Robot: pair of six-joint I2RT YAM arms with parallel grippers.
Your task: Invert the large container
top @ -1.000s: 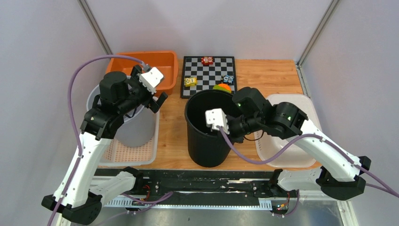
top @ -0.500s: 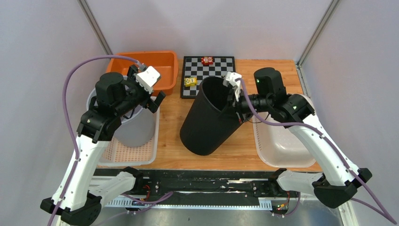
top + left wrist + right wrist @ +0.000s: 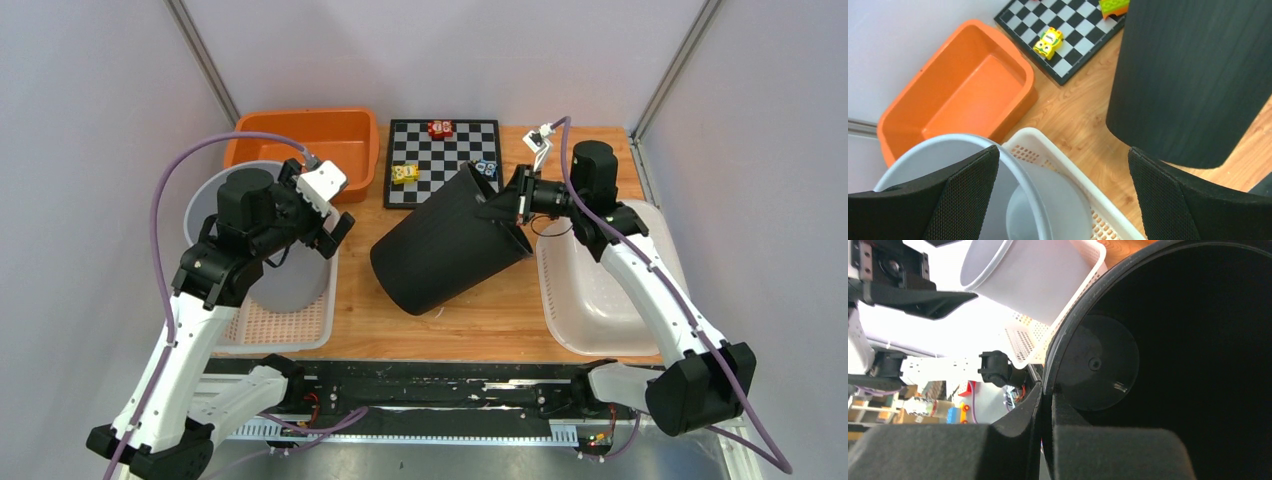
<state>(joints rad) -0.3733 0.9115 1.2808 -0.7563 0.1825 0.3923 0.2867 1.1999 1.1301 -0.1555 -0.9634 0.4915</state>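
Note:
The large container (image 3: 445, 250) is a black ribbed bin, tipped well over with its mouth raised toward the right and its base low on the wooden table. My right gripper (image 3: 507, 205) is shut on its rim, one finger outside the wall and one inside; the right wrist view looks into the dark interior (image 3: 1173, 355), and the right gripper (image 3: 1047, 395) pinches the rim there. The left gripper (image 3: 335, 215) hangs open over the white basket, well left of the bin. In the left wrist view the bin's wall (image 3: 1193, 75) stands at the right, and the left gripper (image 3: 1063, 192) holds nothing.
A grey pail (image 3: 275, 275) sits inside a white perforated basket (image 3: 300, 330) at left. An orange tub (image 3: 345, 140) is behind it. A checkerboard (image 3: 440, 150) with small toy blocks lies at the back centre. A white tray (image 3: 600, 310) sits at right.
The right arm has swung back and to the right with the rim in its grip, tipping the bin from upright to steeply tilted. The left arm has shifted only slightly.

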